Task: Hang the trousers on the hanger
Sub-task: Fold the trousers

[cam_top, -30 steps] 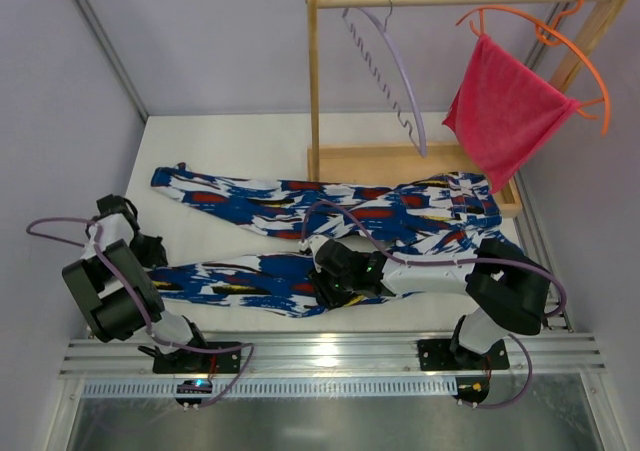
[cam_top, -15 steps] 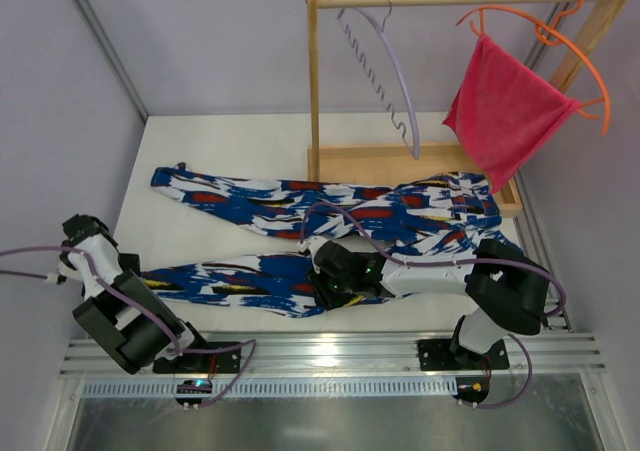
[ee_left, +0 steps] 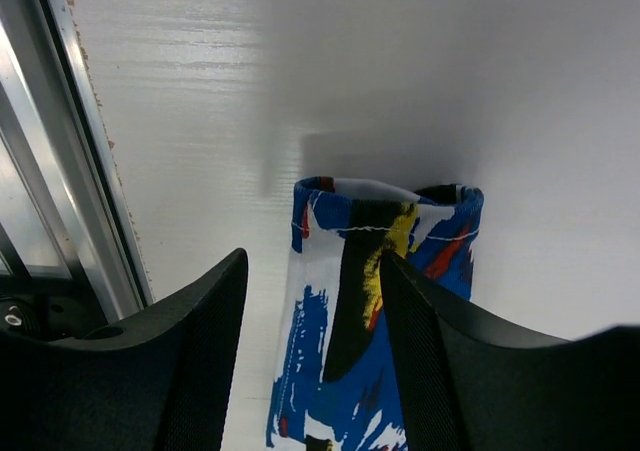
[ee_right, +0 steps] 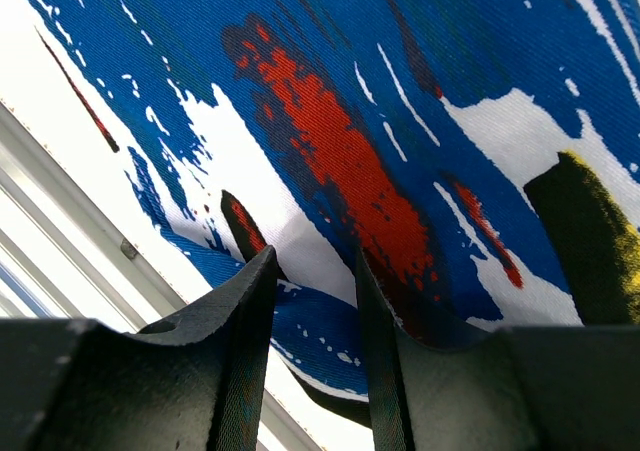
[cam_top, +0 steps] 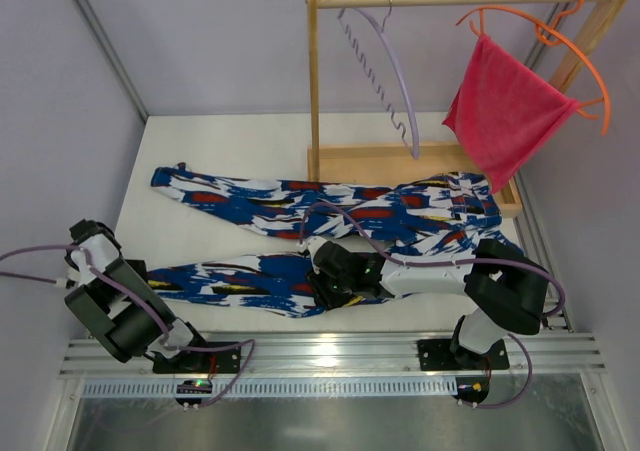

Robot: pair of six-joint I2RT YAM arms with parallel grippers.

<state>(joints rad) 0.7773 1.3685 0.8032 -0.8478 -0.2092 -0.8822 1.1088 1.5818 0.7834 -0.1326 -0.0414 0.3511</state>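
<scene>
Left gripper (ee_left: 312, 276) hangs parted over the trousers (ee_left: 400, 226) cuff; right gripper (ee_right: 315, 271) stands part open over a mid-leg fold, likely to lift.

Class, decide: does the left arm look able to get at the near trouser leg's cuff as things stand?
Probably yes: the left tool hangs open facing the cuff of the trousers, with nothing lying over it.

The two black fingers (ee_left: 200, 351) of the left gripper (ee_left: 315, 271) are standing apart at the bottom of the frame. Between them, just below centre, the hemmed leg end of the royal blue patterned fabric trousers (ee_left: 390, 216) is lying flat on the white table (ee_left: 400, 71). A silver metal rail (ee_left: 60, 171) is running along the left edge.
</scene>
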